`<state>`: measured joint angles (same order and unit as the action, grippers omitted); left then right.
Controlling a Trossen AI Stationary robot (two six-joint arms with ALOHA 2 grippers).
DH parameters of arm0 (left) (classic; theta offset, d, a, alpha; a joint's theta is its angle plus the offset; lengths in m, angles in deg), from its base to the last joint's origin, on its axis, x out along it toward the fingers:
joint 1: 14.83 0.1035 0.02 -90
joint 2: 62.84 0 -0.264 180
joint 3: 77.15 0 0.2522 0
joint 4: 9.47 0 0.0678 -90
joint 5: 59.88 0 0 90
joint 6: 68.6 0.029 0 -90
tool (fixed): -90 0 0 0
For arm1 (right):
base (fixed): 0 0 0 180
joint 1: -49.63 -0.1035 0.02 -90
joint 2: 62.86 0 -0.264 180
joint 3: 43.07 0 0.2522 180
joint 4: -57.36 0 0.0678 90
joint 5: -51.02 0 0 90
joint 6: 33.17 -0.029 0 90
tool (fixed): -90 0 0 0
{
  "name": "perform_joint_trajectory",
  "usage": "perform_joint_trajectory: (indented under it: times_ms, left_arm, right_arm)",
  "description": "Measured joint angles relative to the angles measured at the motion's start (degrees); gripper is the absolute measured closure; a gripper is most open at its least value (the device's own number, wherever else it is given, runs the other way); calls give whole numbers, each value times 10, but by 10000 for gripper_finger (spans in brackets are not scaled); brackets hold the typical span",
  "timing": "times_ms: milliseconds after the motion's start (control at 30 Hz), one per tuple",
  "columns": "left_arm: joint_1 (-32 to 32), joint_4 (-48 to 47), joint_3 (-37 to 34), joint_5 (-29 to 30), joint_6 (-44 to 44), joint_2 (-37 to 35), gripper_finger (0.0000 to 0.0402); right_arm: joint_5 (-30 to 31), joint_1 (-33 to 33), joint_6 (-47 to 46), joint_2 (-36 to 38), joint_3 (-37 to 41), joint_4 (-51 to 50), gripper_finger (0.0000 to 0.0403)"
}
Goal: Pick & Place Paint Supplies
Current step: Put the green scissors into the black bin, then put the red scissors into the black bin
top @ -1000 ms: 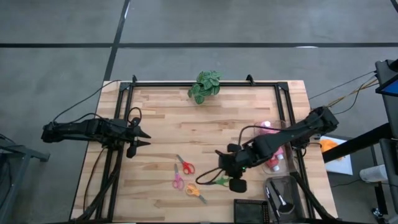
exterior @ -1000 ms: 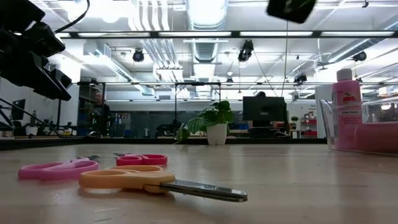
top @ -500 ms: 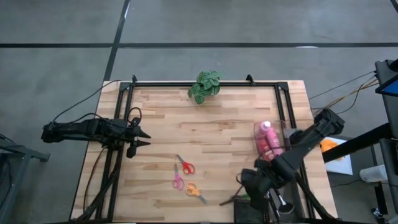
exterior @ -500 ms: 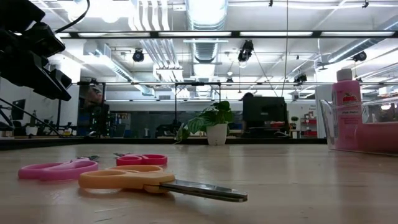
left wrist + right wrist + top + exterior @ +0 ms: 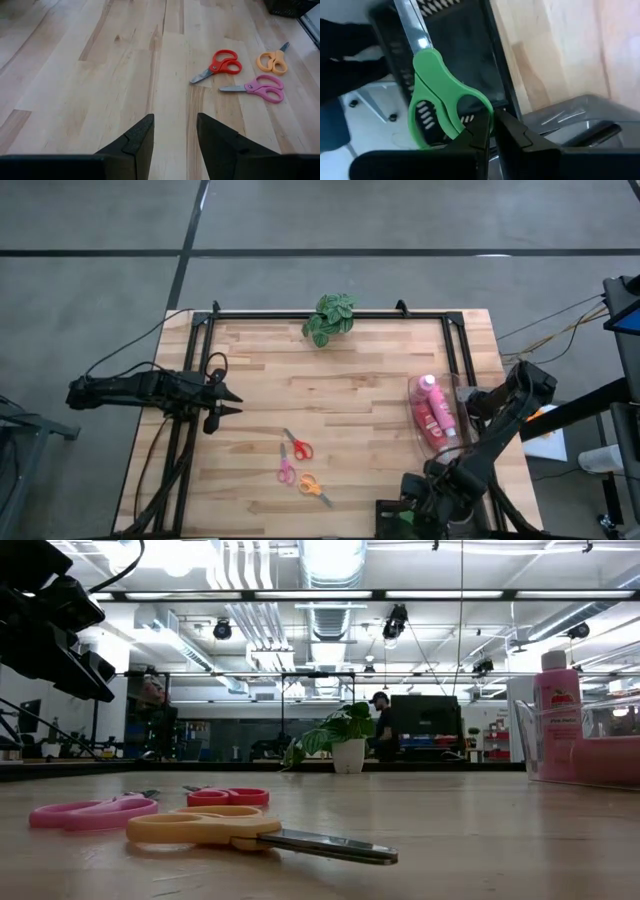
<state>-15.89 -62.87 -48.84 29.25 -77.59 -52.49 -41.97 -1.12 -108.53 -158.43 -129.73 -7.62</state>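
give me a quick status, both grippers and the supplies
Right gripper shut on green scissors, over black mesh bin at near-right edge. Left gripper open, idle at left edge. Pink bottles in clear container. Three scissors remain mid-table.

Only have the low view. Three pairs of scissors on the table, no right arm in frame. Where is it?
Observer: Over the table's near right corner. The right end effector is shut on a pair of green-handled scissors.
Operator: Above what?
Observer: A black mesh basket, seen right behind the scissors in the right wrist view.
Operator: Left arm holding anything?
Observer: No. The left end effector is open and empty, above the left side of the wooden table.
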Motion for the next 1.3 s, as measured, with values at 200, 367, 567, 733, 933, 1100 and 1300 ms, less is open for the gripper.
perform_joint_trajectory:
  times_ms: [200, 367, 567, 733, 933, 1100, 1300]
  left_arm:
    - [0, 0, 0, 0, 0, 0, 252]
    - [0, 0, 0, 0, 0, 0, 252]
    - [0, 0, 0, 0, 0, 0, 252]
    - [0, 0, 0, 0, 0, 0, 252]
    - [0, 0, 0, 0, 0, 0, 252]
    - [0, 0, 0, 0, 0, 0, 252]
    - [0, 0, 0, 0, 0, 0, 252]
  right_arm:
    - [-3, -12, -9, -34, 15, 46, 387]
    - [-4, -13, -10, -62, 12, 72, 387]
    - [-5, -13, -12, -91, 11, 70, 387]
    - [-7, -15, -12, -105, 12, 70, 387]
    - [0, -15, -22, -107, 12, 71, 375]
    - [4, -19, -20, -107, 12, 72, 331]
    - [6, -20, -11, -107, 12, 72, 300]
